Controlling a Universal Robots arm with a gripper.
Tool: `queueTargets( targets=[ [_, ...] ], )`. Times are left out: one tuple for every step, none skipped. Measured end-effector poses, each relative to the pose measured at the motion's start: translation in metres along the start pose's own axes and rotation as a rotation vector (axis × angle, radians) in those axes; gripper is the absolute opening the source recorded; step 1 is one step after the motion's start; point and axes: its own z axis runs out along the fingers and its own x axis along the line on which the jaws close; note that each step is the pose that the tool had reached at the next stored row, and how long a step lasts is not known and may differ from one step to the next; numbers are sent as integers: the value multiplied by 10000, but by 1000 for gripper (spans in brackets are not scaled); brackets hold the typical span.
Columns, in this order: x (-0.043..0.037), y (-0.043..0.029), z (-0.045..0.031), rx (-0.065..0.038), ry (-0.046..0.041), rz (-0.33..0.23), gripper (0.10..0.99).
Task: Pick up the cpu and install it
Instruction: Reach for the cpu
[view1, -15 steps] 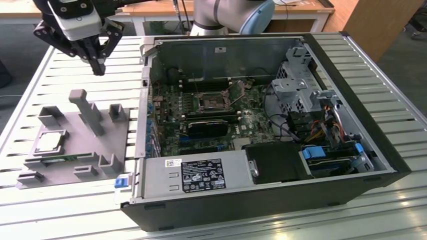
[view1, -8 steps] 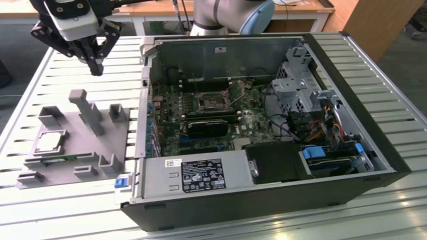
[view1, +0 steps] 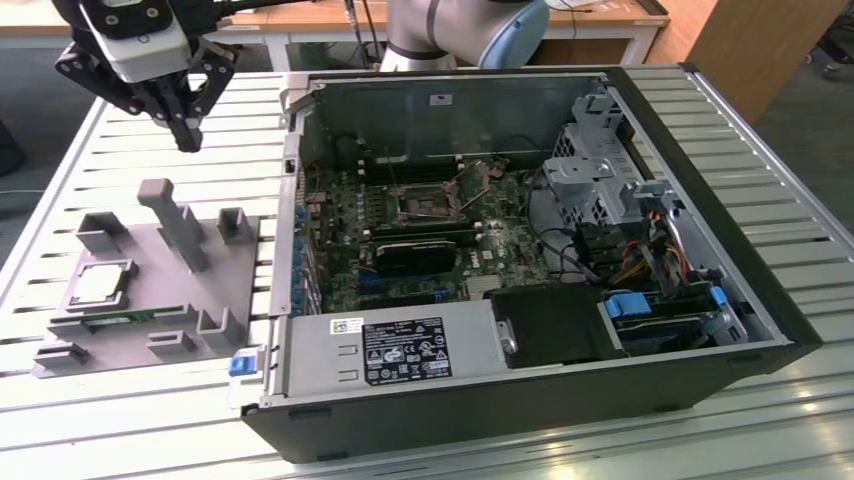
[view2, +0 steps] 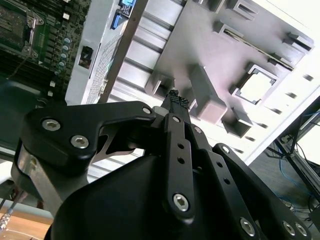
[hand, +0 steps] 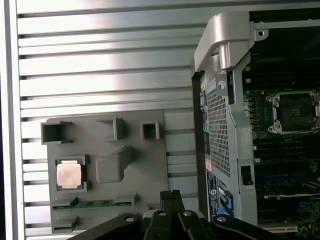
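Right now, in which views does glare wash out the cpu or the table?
In the second wrist view the cpu is blown out to white; in the first wrist view it reflects pale yet keeps its outline; in the exterior view the table glares along the picture's bottom.

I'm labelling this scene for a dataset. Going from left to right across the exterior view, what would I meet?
cpu → blue tab → motherboard socket → metal drive cage → black case wall
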Motion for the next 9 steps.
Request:
queueTargets(
  targets=[
    [4,0,0,0,0,0,106],
    [9,-1,1,0,1,0,106],
    [14,-1,1,0,1,0,106],
    [19,-1,2,0,1,0,106],
    [23,-2,2,0,2,0,106],
    [28,-2,3,0,2,0,106],
    [32,-3,3,0,3,1,106],
    [38,-3,3,1,4,1,106],
    [42,-3,4,0,4,0,106]
  ],
)
